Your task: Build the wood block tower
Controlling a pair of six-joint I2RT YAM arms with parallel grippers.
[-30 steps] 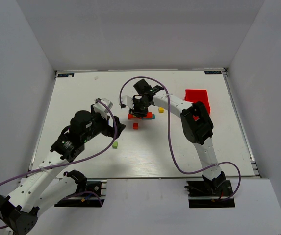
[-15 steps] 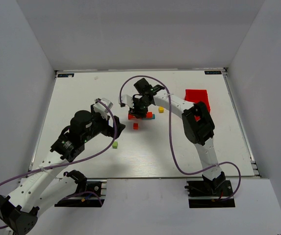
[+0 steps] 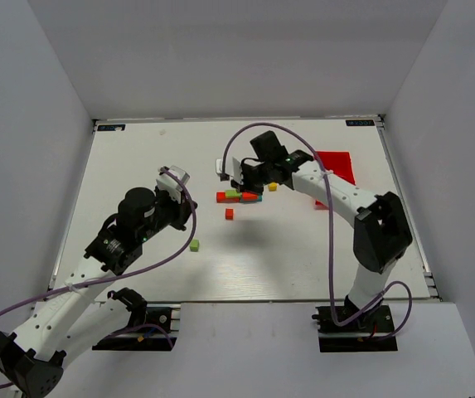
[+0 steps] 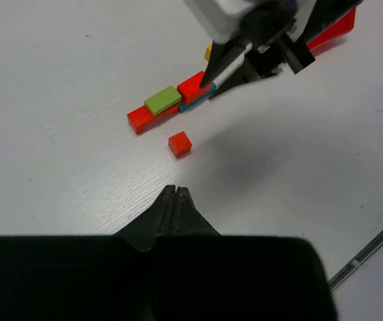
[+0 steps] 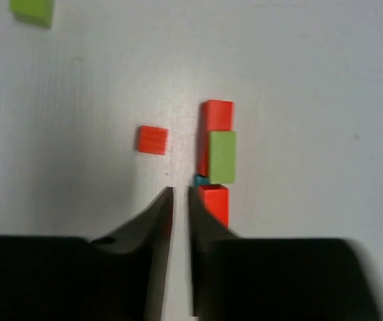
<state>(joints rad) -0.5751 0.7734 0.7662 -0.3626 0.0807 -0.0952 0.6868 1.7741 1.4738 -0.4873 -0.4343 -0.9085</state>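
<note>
The tower [image 3: 239, 196] is a low row at mid-table: a red bar [image 4: 141, 120], a lime-green block [image 4: 162, 99] on it, a red block [image 4: 192, 85] and a teal piece [image 5: 200, 180] beneath. My right gripper [image 3: 241, 182] hovers just behind it, its jaws a narrow gap apart with only table between them [image 5: 179, 194]; its right finger stands beside the red block [image 5: 213, 200]. A loose red cube [image 4: 180, 144] lies in front of the tower. My left gripper [image 4: 176, 190] is shut and empty, short of that cube.
A lone green cube [image 3: 194, 245] lies nearer the left arm. A yellow cube [image 3: 272, 186] sits right of the tower. The red tray [image 3: 335, 166] stands at the back right.
My right gripper has drawn back from over the tower, uncovering the green block on top, and its jaws have narrowed. My left gripper has gone from open to shut.
</note>
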